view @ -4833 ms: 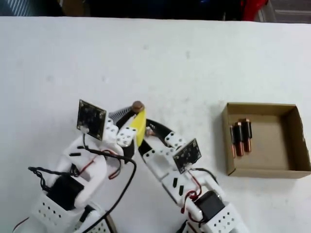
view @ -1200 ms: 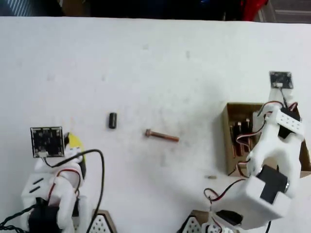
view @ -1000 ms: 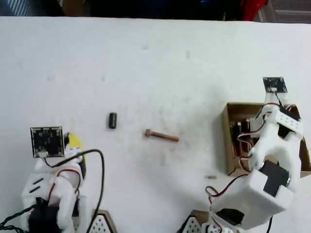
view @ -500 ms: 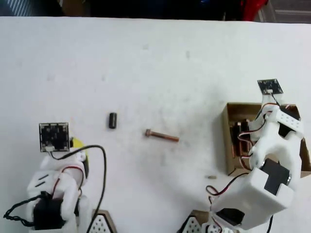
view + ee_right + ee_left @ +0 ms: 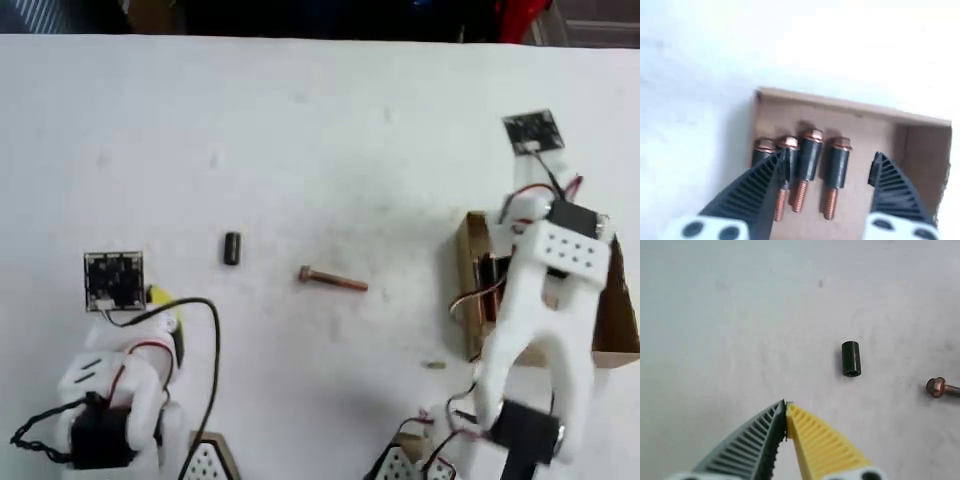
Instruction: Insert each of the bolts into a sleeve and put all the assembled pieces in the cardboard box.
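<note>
While loose, one bolt [image 5: 333,280], one sleeve [image 5: 232,248]

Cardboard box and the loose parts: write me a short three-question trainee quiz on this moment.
1. True or false: the black cylindrical sleeve and the loose copper bolt on the white table are already joined.
2. How many assembled pieces lie in the brown cardboard box? A two, B four, C six.
3. Fill in: the right jaws, above the box, stand ___.
Key: 1 false; 2 B; 3 open.
</note>
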Tool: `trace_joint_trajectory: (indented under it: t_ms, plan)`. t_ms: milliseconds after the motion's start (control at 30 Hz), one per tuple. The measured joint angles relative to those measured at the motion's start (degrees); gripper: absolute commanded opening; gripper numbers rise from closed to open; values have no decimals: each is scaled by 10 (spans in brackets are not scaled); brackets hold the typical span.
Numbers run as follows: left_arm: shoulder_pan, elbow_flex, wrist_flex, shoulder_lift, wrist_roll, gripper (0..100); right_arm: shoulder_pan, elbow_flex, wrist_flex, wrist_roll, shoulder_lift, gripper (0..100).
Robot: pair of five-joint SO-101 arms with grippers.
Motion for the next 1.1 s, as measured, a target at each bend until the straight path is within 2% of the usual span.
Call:
trace_joint_trajectory:
  t_ms: [167, 400, 633, 800, 1100]
  plan:
    - [0, 26, 0, 0, 0, 21, -91, 0, 55, -57, -84, 236]
    - [-1, 30, 0, 0, 0, 21, -258, 0, 108, -142, -156, 238]
    - [-1, 30, 10, 0, 0, 21, -415, 0, 122, -272, -166, 239]
    - [-52, 30, 11, 0, 0, 21, -520, 0, 122, -335, -155, 238]
    - [-109, 30, 11, 0, 1, 21, -561, -103, 109, -388, 32, 238]
